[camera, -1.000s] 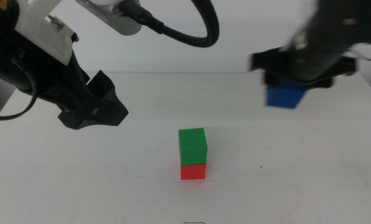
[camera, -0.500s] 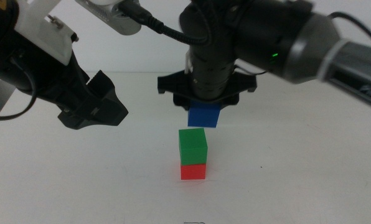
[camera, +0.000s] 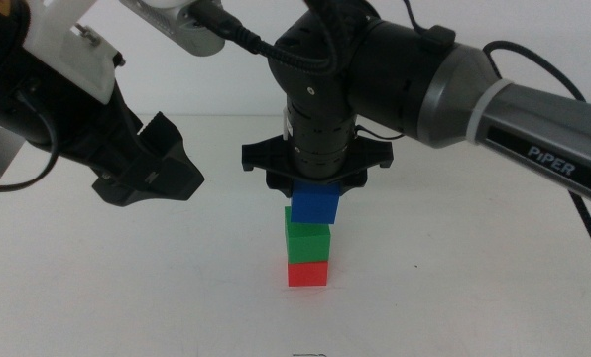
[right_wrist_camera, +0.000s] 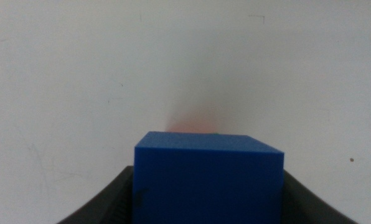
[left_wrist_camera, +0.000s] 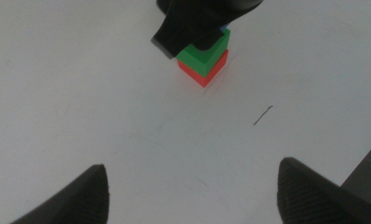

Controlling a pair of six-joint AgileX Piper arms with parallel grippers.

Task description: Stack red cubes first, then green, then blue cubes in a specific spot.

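Observation:
The red cube point(camera: 307, 274) sits on the white table point(camera: 454, 288) and covers the specific spot. The green cube point(camera: 308, 242) is stacked on it. My right gripper point(camera: 315, 194) comes straight down over the stack, shut on the blue cube point(camera: 314, 206). The blue cube's underside is just above the green top and sits slightly to the right of it. The right wrist view shows the blue cube point(right_wrist_camera: 207, 177) filling the gap between the jaws. My left gripper point(camera: 181, 159) hangs open to the left of the stack. The left wrist view shows the red cube point(left_wrist_camera: 205, 67) and green cube point(left_wrist_camera: 203, 53) under the right gripper point(left_wrist_camera: 198, 18).
A short dark scratch mark point(left_wrist_camera: 263, 115) lies on the tabletop near the stack. The table's edge point(left_wrist_camera: 366, 158) shows in the left wrist view. The right arm's grey link point(camera: 494, 89) slants in from the right above the table.
The right gripper has swung in from the far right with the blue cube and is lowering it toward the green cube. The left arm has not moved.

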